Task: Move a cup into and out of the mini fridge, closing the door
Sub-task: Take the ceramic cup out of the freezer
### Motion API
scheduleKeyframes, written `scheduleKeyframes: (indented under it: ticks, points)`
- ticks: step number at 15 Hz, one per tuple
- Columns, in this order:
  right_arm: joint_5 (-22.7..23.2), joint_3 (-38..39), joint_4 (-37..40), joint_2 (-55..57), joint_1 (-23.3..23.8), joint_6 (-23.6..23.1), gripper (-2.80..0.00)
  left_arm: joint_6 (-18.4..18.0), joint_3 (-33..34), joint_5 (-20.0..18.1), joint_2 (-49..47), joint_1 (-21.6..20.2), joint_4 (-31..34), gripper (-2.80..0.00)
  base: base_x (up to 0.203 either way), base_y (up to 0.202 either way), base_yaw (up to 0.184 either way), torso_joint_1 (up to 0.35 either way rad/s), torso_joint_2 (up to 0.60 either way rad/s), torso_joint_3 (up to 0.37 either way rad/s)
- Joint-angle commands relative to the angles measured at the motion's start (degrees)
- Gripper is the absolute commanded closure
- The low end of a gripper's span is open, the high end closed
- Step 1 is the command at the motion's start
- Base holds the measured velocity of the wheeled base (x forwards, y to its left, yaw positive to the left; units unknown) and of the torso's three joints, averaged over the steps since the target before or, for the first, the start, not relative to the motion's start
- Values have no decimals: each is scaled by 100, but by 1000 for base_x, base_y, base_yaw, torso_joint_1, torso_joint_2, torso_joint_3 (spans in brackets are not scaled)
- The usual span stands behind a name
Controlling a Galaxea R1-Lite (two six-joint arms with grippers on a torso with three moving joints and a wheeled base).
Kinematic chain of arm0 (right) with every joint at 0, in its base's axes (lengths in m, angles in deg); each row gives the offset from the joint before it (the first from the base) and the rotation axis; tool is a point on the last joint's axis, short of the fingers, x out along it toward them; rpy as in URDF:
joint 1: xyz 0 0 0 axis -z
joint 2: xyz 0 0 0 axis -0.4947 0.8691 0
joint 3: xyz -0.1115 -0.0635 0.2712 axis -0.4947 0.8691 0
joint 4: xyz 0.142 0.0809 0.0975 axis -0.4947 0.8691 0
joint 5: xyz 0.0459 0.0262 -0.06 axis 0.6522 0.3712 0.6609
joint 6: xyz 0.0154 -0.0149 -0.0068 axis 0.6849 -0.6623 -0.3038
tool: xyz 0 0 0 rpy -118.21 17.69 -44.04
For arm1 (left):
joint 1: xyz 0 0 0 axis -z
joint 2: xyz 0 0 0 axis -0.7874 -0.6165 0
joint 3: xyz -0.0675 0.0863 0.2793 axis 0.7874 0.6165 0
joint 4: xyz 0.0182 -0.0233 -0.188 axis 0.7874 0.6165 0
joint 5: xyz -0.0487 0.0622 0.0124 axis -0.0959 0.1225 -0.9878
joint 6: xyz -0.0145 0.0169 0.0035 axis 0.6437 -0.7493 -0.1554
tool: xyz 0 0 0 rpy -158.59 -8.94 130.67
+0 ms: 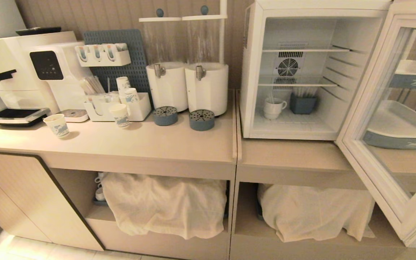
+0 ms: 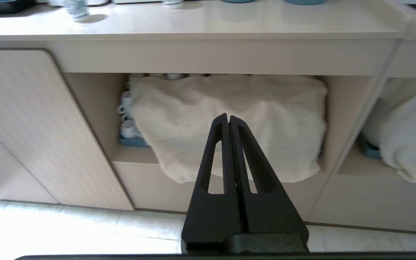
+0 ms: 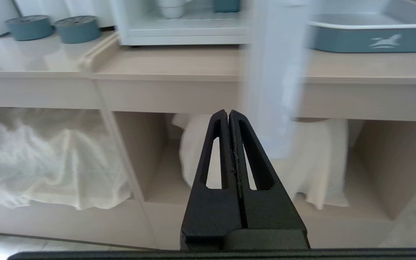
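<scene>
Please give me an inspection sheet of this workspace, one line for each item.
Surface: beige counter, mostly bare at the front.
Job's things: mini fridge on the counter, its door swung wide open; white cup on the fridge floor beside a dark blue box.
Clutter: paper cups, two drink dispensers, white machines, stacked trays.
Grippers: left gripper and right gripper both shut, empty, low in front of the shelves.
Cables: nothing seen.
Surroundings: cloth-covered items on the shelves under the counter.
</scene>
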Motion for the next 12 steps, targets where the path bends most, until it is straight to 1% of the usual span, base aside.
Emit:
scheduleKeyframes:
  ticks: [1, 12]
  points:
    - [1, 79, -2, -2, -2, 0, 0, -3, 0, -1, -13, -2, 3, 0, 0, 193, -1, 5, -1, -1]
    - [1, 79, -2, -2, -3, 0, 0, 33, 0, -1, -8, -2, 3, 0, 0, 191, 0, 2, 3, 1]
